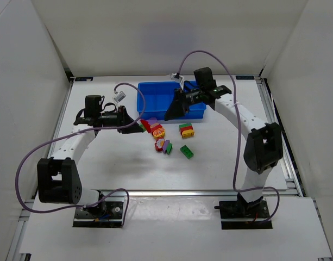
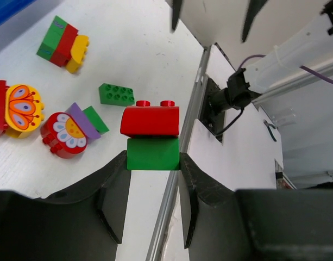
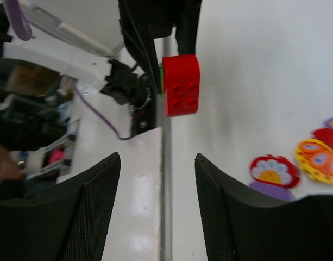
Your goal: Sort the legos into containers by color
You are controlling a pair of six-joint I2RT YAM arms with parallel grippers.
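Sorting barely begun: left gripper point(image 2: 152, 159) clamped on green block point(image 2: 152, 154) with red block point(image 2: 150, 120) stacked atop, right gripper point(image 3: 158, 163) spread and empty facing it, remaining legos point(image 1: 186, 130) loose on table point(image 1: 101, 163) just beside blue tray point(image 1: 155, 95), none visible in its unhidden compartments.

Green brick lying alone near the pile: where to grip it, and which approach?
Grip the green brick across its two long side walls, tool coming straight down. It lies flat, studs up, apart from the other legos, so both walls look free.
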